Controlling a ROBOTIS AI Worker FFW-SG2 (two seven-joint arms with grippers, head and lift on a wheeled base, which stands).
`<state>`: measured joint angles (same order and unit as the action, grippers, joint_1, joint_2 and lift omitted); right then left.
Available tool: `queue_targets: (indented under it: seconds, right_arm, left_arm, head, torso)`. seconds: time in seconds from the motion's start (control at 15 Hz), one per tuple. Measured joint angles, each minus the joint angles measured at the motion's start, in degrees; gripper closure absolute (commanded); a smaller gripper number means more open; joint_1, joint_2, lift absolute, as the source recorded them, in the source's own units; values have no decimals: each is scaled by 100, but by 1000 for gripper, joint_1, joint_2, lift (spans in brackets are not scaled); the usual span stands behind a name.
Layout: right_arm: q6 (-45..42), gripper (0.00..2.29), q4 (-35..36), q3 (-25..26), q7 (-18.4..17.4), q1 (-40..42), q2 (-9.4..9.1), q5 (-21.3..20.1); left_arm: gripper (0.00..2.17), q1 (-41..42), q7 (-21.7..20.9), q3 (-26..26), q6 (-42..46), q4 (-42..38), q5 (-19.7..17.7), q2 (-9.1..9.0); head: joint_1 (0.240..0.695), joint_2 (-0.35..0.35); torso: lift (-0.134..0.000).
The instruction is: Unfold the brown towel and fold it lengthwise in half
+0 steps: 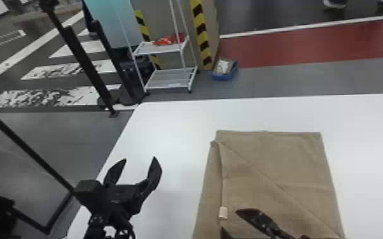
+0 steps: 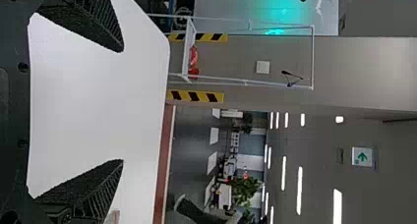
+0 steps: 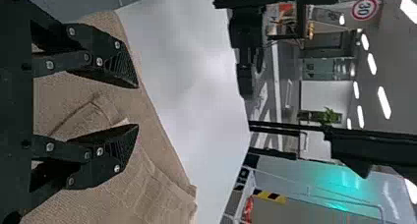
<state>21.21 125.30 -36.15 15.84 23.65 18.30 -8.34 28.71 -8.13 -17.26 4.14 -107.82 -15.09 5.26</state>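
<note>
The towel [image 1: 283, 159] is plain brown, its label [image 1: 223, 212] white. The counter [image 1: 168, 127] is plain white; left hand [image 1: 140, 158] and right hand [image 1: 229, 219], black. Hazard tape [image 1: 201, 35] shows slanting yellow-and-black stripes.

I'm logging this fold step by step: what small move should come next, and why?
Probably move the right gripper away to the right, clear of the brown towel: the gripper is open near its white tag; the towel lies in layers.

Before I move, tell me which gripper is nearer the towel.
Right. The right gripper is over the towel; the left gripper is off to the towel's left.
</note>
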Motion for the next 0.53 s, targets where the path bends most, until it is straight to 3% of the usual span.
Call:
queue_targets:
  seconds: [0.07,0.2,0.4,0.47,0.53]
  right_arm:
    - [-318,66,104,247,-42,150,0,125]
    - [-1012,70,290,985,-133,530,-58,383]
    - [-1535,70,462,2370,-115,1071,-484,901]
    - [-1604,70,495,2827,-101,1184,-661,1118]
    - [-1631,70,511,3285,-69,1253,-859,1346]
  left_arm:
    - [70,13,-169,21,-49,-14,23,-3]
    - [76,38,-1137,29,-198,-36,149,-3]
    - [87,104,-2636,-83,-245,-120,506,-42]
    - [90,164,-3061,-151,-209,-202,614,-82]
    - [97,239,-3488,-219,-138,-311,719,-124]
  head:
    - [695,350]
    - [695,350]
    - [695,350]
    - [695,306]
    - [695,189]
  torso:
    - [-120]
    - [-120]
    - [-120]
    - [-120]
    - [-120]
